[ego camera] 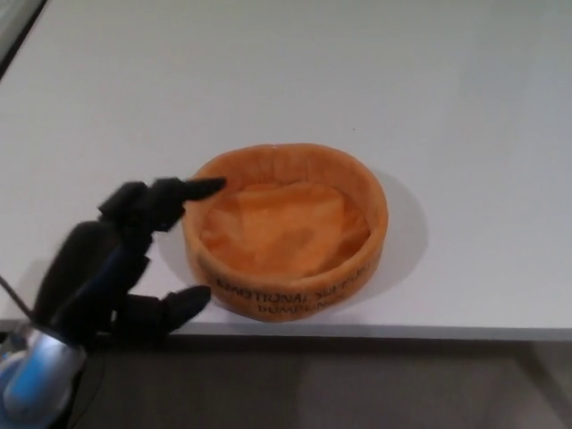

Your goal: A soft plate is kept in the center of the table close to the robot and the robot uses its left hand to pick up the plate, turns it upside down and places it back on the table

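Left hand (125, 259) open, fingertip overlapping plate (286, 231) rim; lettering blurred.

The left hand (125, 259) covers part of the left outer wall of the plate (286, 228). Printed lettering on the plate's front wall is blurred and only partly legible. The picture's lower-left edge crops the forearm.

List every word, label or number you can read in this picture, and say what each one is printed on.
"EMOTIONAL SUPPORT": upper line, black print on the outer wall of the orange plate, blurred and partly guessed.
"DUMPLINGS": lower line beneath it, also blurred, so uncertain.
Nothing else carries text.
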You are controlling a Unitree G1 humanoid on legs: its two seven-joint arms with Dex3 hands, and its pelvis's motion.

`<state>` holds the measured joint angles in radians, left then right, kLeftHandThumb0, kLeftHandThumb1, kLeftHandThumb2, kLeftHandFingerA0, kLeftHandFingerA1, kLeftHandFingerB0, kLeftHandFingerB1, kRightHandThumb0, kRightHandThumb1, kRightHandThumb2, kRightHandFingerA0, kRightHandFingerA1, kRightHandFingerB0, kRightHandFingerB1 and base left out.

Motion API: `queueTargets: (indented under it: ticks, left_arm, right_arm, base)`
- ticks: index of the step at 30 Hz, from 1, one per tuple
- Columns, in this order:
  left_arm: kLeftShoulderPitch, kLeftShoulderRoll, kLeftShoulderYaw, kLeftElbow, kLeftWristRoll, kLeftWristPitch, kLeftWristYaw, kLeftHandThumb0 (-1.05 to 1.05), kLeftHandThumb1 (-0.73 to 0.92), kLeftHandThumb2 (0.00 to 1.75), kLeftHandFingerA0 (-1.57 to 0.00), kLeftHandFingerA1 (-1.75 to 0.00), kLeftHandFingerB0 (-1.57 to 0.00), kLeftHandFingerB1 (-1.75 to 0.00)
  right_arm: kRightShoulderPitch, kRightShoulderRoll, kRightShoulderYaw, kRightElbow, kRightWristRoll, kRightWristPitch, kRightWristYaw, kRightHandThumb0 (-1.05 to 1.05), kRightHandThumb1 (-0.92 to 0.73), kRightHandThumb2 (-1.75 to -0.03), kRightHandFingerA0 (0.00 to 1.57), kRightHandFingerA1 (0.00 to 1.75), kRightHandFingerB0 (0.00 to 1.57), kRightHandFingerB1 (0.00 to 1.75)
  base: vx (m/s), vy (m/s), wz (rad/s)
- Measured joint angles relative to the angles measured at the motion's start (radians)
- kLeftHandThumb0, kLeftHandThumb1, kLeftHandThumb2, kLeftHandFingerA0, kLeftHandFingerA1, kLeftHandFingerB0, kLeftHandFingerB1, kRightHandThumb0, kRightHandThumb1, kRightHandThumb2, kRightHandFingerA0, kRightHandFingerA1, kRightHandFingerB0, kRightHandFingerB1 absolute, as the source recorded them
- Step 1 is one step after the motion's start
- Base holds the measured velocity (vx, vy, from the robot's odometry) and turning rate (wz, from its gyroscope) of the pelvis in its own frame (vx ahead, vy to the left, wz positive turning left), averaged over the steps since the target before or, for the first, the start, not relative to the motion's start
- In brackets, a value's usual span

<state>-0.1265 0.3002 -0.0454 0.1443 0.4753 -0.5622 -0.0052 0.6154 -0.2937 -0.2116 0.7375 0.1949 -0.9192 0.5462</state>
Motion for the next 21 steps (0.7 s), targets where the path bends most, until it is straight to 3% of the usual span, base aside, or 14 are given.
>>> queueTargets:
  ticks: [3, 4, 5, 10, 11, 19, 20, 21]
  left_arm:
    - [-0.018, 0.002, -0.045, 0.04, 0.031, 0.003, 0.009, -0.57, 0.53, 1.12, -0.01, -0.62, 0.0, -0.59]
    - [-0.021, 0.003, -0.058, 0.049, 0.038, 0.004, 0.011, -0.89, 0.64, 1.06, -0.33, -0.81, -0.2, -0.69]
    - [-0.026, 0.004, -0.079, 0.065, 0.054, 0.005, 0.015, -0.58, 0.52, 1.11, -0.03, -0.64, 0.0, -0.6]
    - [-0.034, 0.015, -0.159, 0.129, 0.111, 0.006, 0.035, -0.58, 0.49, 1.09, -0.08, -0.67, -0.02, -0.61]
    - [-0.037, 0.022, -0.178, 0.15, 0.126, 0.006, 0.042, -0.92, 0.84, 0.66, -0.14, -1.08, -0.11, -0.89]
    - [-0.1, 0.07, -0.285, 0.274, 0.224, 0.006, 0.129, -0.95, 0.87, 0.66, -0.17, -1.06, -0.15, -0.88]
    - [-0.104, 0.07, -0.289, 0.279, 0.227, 0.006, 0.131, -0.59, 0.49, 1.1, -0.08, -0.67, -0.01, -0.62]
    - [-0.131, 0.07, -0.321, 0.304, 0.247, 0.01, 0.147, -0.59, 0.49, 1.1, -0.08, -0.67, -0.01, -0.62]
  right_arm:
    - [0.002, 0.0, 0.0, -0.005, 0.002, 0.006, 0.0, -0.62, -0.83, -0.65, 0.31, 0.34, 0.25, 0.31]
    - [0.001, 0.0, 0.0, -0.005, 0.002, 0.007, 0.0, -0.61, -0.85, -0.65, 0.31, 0.34, 0.24, 0.3]
    - [0.001, 0.0, 0.0, -0.004, 0.002, 0.008, 0.0, -0.62, -0.84, -0.66, 0.32, 0.34, 0.25, 0.3]
    - [0.005, 0.0, 0.0, -0.015, -0.002, 0.008, -0.006, -0.6, -0.85, -0.66, 0.3, 0.37, 0.25, 0.3]
    - [0.012, 0.0, 0.0, -0.033, -0.002, 0.01, -0.007, -0.61, -0.85, -0.66, 0.31, 0.36, 0.25, 0.3]
    - [0.003, -0.004, 0.0, -0.015, -0.009, 0.014, -0.015, -0.66, -0.84, -0.66, 0.35, 0.33, 0.27, 0.31]
    - [0.0, -0.004, 0.0, -0.01, -0.01, 0.014, -0.016, -0.58, -0.84, -0.65, 0.36, 0.32, 0.26, 0.31]
    - [-0.014, -0.011, -0.001, 0.022, -0.014, 0.014, -0.017, -0.58, -0.84, -0.65, 0.36, 0.32, 0.26, 0.31]
  base:
    - [0.0, 0.0, 0.0]
    - [0.0, 0.0, 0.0]
    - [0.0, 0.0, 0.0]
    - [0.0, 0.0, 0.0]
    - [0.0, 0.0, 0.0]
    - [0.0, 0.0, 0.0]
    - [0.0, 0.0, 0.0]
    - [0.0, 0.0, 0.0]
